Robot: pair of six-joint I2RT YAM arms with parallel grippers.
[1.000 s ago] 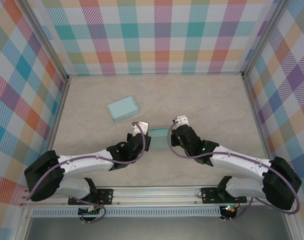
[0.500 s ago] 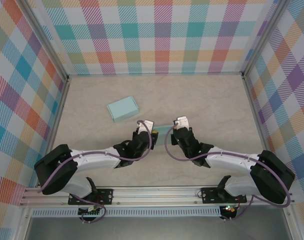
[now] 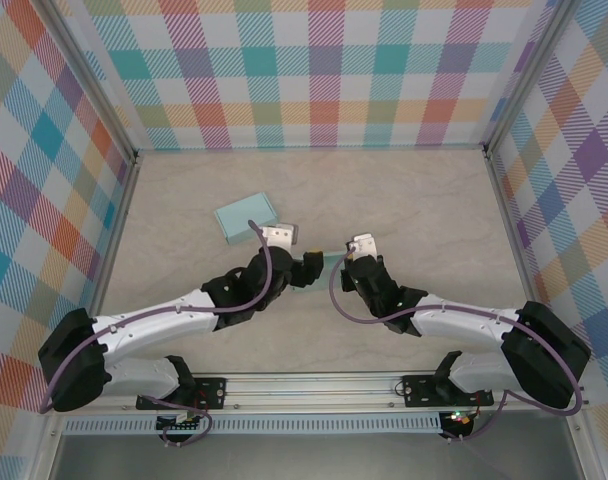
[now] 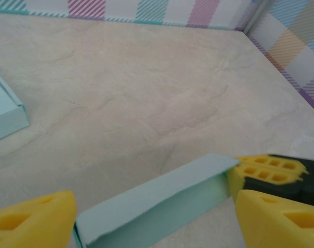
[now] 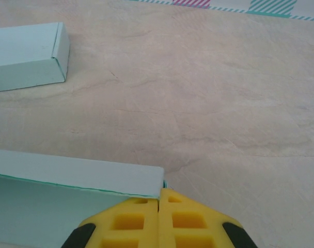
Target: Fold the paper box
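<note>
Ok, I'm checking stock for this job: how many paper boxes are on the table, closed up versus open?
Closed teal box: 1
Open teal box: 1
Total: 2

In the top view most of the paper box (image 3: 324, 261) is hidden by the left gripper (image 3: 307, 269) and the right gripper (image 3: 346, 268). In the left wrist view the second box (image 4: 4, 111) is cut off by the left edge and the yellow fingers (image 4: 33, 222) by the bottom edge; in the right wrist view the paper box is cropped at left and bottom.
</note>
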